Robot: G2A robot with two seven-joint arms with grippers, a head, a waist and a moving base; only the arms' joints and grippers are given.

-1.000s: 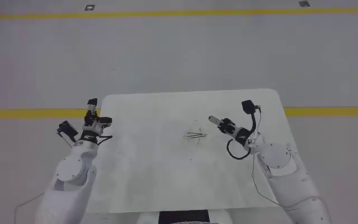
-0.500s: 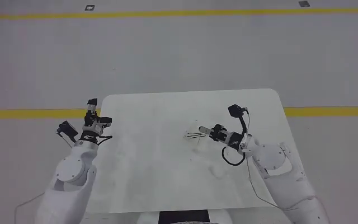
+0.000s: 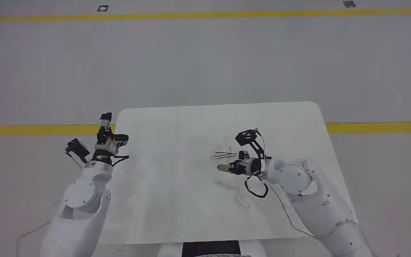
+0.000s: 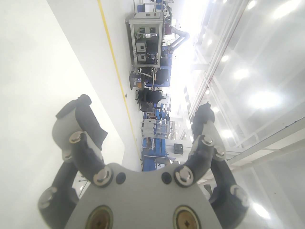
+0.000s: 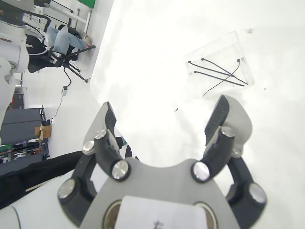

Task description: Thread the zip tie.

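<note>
The zip ties (image 5: 218, 72) are lying just ahead of the right pincer (image 5: 164, 108), closer to one fingertip than the other. There are four of them, thin and black, inside a clear tray (image 5: 241, 46). Seen from the right wrist, their long axes are running roughly along the line from one finger to the other. Three small heads are being shown bunched toward one end of the tray. The fourth tie is being crossed over the rest, its head at the opposite side and its thin tail pointing back toward the pincer.

The tray is being carried by a white table (image 3: 173, 193) with rounded corners. A pale floor marked by a yellow line (image 3: 38, 130) is lying around it. An office chair (image 5: 64, 58) is standing beyond the table's edge, and equipment cabinets (image 4: 145, 41) are being lit by bright ceiling lamps.

From above, the right pincer (image 3: 222, 168) is being held low over the table's middle, next to the zip ties (image 3: 225, 154), its jaws spread wide and holding nothing. The left pincer (image 3: 104, 120) is being held at the table's left edge, well apart from the ties. Its fingers (image 4: 81, 115) are also spread wide and holding nothing, and are pointing out toward the room.
</note>
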